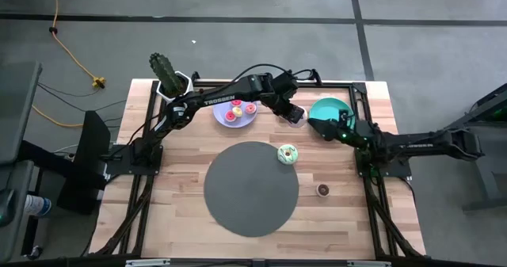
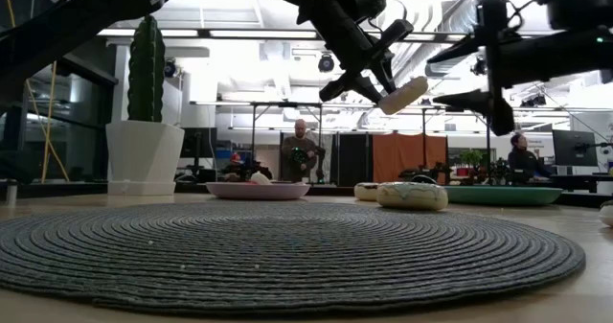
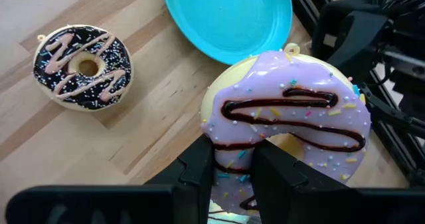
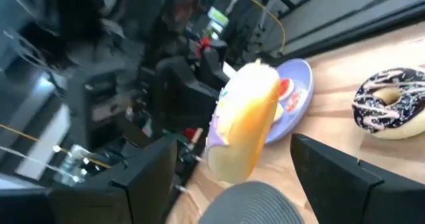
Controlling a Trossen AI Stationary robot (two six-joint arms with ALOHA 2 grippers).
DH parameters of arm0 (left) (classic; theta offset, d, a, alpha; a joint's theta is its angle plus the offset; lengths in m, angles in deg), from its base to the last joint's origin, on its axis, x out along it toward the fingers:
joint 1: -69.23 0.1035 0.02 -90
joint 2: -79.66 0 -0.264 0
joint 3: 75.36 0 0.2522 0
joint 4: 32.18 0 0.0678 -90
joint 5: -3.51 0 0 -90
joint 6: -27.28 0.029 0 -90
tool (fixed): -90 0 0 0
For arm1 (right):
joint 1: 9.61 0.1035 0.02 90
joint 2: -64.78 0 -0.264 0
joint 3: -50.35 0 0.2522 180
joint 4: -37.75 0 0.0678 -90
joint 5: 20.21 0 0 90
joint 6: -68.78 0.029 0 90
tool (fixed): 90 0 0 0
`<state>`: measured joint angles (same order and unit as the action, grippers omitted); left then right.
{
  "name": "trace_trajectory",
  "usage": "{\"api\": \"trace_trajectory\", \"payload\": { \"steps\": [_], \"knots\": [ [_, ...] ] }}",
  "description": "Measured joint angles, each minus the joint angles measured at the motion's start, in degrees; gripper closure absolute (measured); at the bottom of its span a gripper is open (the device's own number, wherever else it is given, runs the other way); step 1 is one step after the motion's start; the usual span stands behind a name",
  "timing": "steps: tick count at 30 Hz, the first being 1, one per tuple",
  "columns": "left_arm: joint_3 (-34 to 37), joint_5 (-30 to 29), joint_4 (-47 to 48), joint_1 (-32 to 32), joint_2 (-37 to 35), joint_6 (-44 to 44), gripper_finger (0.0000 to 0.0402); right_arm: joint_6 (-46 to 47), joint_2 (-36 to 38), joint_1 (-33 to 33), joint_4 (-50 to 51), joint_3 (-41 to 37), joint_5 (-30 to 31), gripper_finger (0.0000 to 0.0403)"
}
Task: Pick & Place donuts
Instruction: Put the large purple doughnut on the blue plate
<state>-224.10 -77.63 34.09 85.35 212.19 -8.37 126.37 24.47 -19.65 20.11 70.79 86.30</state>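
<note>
My left gripper point(image 1: 290, 111) reaches across the far side of the table, between the lavender plate point(image 1: 235, 113) and the teal plate point(image 1: 331, 108), shut on a purple-iced donut point(image 3: 285, 117) with chocolate drizzle. That donut shows edge-on in the right wrist view point(image 4: 246, 127). My right gripper point(image 1: 326, 127) hangs open at the teal plate's near-left rim, touching nothing. Red and pink donuts point(image 1: 237, 111) lie on the lavender plate. A green donut point(image 1: 287, 154) rests on the dark mat's point(image 1: 252, 189) far right edge. Chocolate donuts lie on the wood point(image 1: 323, 189) point(image 3: 83, 66). My left gripper point(image 3: 232, 174) pinches the purple donut's ring between its two fingers, on the side of the ring nearest the wrist point(image 3: 234, 159). The fingers slant down from above. The donut point(image 2: 402, 95) is lifted clear of the table and tilted, held at the fingers' free ends.
A potted cactus point(image 1: 168, 75) stands at the table's far left corner. Metal frame rails point(image 1: 366, 180) run along the left and right sides. Bare wood lies to the mat's left and right. People stand in the room behind the table in the low view.
</note>
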Motion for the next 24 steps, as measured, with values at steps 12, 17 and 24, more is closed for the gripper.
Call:
{"api": "trace_trajectory", "payload": {
  "steps": [12, 17, 24],
  "knots": [
    [0.0, 0.0, 0.4, 0.0, 0.0, 1.5, 0.0319, -2.4, -12.8, -1.6, -0.1, 7.7, -2.0, 0.0120],
    [0.0, 0.0, 0.4, 0.0, 0.0, 1.5, 0.0319, -2.2, -13.0, -2.3, -0.1, 7.7, -0.7, 0.0144],
    [0.0, 0.0, 0.4, 0.0, 0.0, 1.6, 0.0319, -1.9, -13.0, -4.2, 0.1, 7.7, -3.8, 0.0184]
  ]
}}
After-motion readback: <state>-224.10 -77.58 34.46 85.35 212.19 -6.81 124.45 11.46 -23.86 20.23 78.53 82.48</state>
